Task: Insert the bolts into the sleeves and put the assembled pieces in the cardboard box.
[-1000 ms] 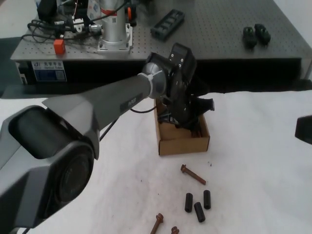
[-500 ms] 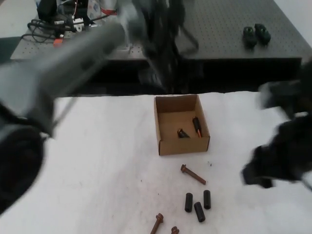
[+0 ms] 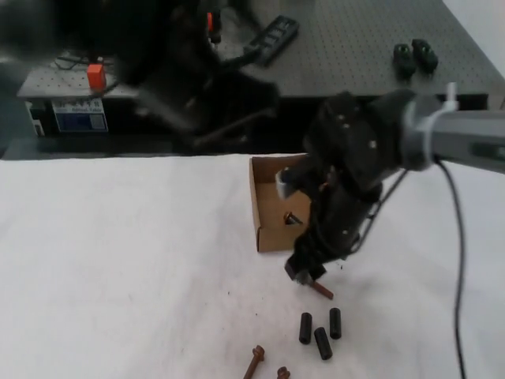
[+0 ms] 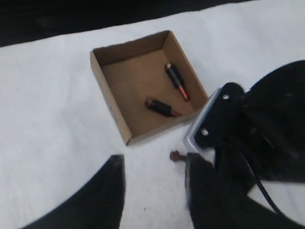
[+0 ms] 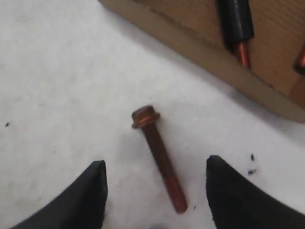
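Note:
The cardboard box (image 3: 271,239) stands mid-bench and holds two assembled pieces (image 4: 176,82) (image 4: 160,107). Just in front of the box lies a copper bolt (image 5: 159,157) on the white cloth. My right gripper (image 5: 155,162) hangs open right above it, one finger on each side of the shank; in the high view the right gripper (image 3: 304,272) covers most of that bolt (image 3: 322,290). My left gripper (image 4: 153,160) is open and empty, raised high behind the box. Three black sleeves (image 3: 319,332) and two more bolts (image 3: 254,362) lie nearer the front edge.
The left arm (image 3: 181,87) is a blur up at the back left. Behind the white cloth runs a dark perforated table (image 3: 355,39) with cables, a black tray (image 3: 271,38) and small black parts (image 3: 415,55).
The left arm has lifted out of the box and swung up to the back left. The right arm has come in from the right and dropped over the bolt by the box.

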`<state>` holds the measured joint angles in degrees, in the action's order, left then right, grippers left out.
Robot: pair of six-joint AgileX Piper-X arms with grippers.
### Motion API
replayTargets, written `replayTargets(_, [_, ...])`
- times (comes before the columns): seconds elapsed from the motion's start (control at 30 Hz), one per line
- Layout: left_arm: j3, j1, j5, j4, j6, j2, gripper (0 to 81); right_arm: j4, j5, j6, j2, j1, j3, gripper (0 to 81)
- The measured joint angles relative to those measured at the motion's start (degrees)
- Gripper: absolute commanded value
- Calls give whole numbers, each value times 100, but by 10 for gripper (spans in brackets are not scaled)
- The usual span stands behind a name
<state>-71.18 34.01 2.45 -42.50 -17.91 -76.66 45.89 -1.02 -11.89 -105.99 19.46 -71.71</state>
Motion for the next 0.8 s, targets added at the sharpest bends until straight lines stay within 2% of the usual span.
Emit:
replayTargets(0.1, [616,0,0,105,-52,744,300,-10,-174,-174,-369,-1,-234,400])
replayTargets(0.33, [1232,0,-26,126,-113,1670,300,4,-218,-298,-849,-1,-335,391])
replayTargets(0.4, [1273,0,-116,126,-113,1778,300,42,-203,-295,-875,-1,-387,316])
replayTargets(0.5, [1280,0,-135,126,-113,1816,300,102,-148,-312,-875,13,-398,68])
replayTargets(0.53, [1280,0,-125,126,-113,1816,300,123,-149,-312,-875,13,-398,27])
replayTargets(0.8, [1280,0,864,153,308,616,300,207,-172,-156,-317,-78,-124,24])
